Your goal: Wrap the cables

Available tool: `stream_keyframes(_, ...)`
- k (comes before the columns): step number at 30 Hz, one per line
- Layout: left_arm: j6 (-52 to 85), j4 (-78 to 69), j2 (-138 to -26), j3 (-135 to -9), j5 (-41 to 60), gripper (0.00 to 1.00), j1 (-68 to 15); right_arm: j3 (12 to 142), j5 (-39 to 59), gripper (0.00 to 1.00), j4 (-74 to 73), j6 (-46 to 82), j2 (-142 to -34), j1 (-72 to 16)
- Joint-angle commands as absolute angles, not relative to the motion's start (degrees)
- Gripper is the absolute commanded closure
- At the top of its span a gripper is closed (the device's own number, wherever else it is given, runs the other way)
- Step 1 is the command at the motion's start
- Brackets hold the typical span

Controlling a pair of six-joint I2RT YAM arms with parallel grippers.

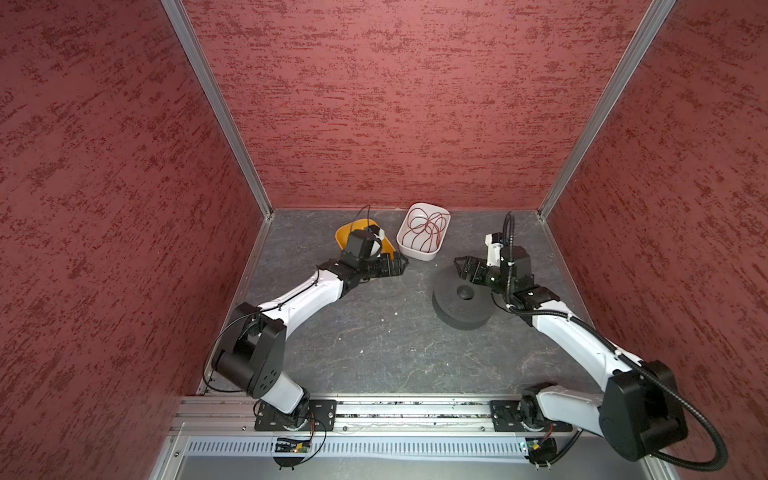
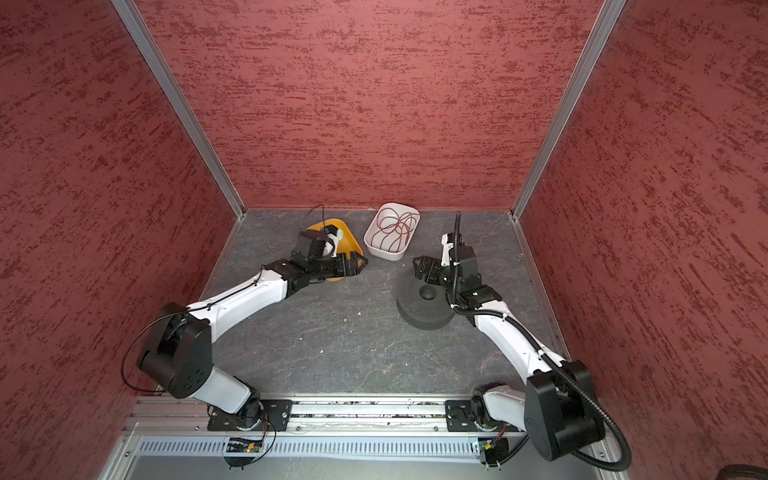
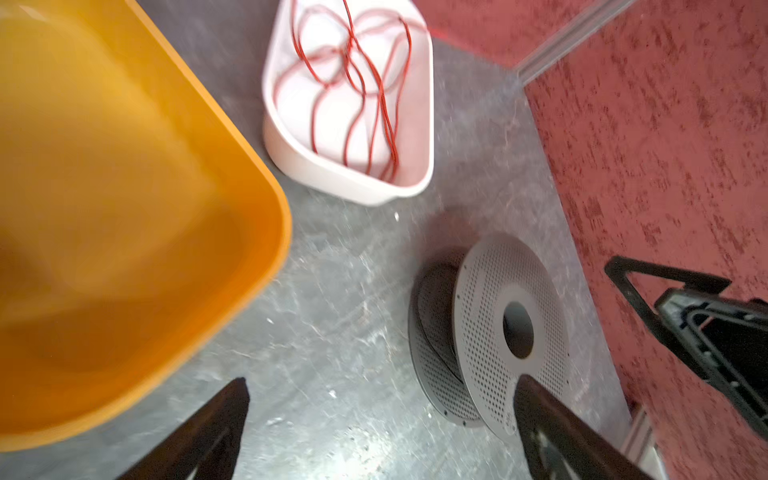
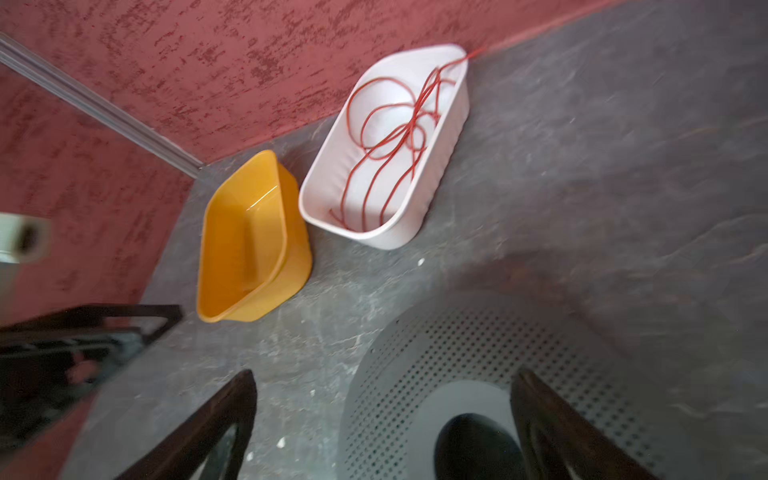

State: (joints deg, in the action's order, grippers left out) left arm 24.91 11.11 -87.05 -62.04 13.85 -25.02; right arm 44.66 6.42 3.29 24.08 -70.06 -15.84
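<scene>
A grey perforated spool [image 1: 461,307] lies flat on the table at the right, and a dark winding of thin black cable [image 3: 436,299] shows between its flanges. My right gripper [image 1: 459,266] hangs open just above the spool's far edge; in the right wrist view its fingers straddle the hub hole with nothing between them [image 4: 384,376]. Beside the yellow tray [image 1: 345,237], my left gripper [image 1: 401,264] is open and empty, pointing toward the spool [image 3: 490,316]. In the right wrist view the yellow tray [image 4: 249,232] has nothing inside.
A white tray [image 1: 422,251] at the back middle holds a loose red wire [image 1: 428,226]. Red walls close in the table on three sides. The left forearm crosses over the yellow tray's near side. Bare table lies between the arms toward the front rail.
</scene>
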Motion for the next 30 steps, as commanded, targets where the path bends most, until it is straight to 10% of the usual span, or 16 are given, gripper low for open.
stream_keyframes(1,20.2,14.2,-83.4,-61.7,10.8,0.00,-18.8,46.5,-8.2,0.01,4.2,17.2,-70.0,-14.8)
stream_keyframes(11,5.6,6.3,-83.7,-54.2,2.2,0.01,-6.0,40.4,-24.0,0.01,-10.7,4.3,-72.7,-10.8)
stream_keyframes(30,2.3,-39.2,-85.5,-27.2,-11.0,0.00,0.0,17.7,-13.1,0.01,-59.2,-1.1,-82.8,-2.2)
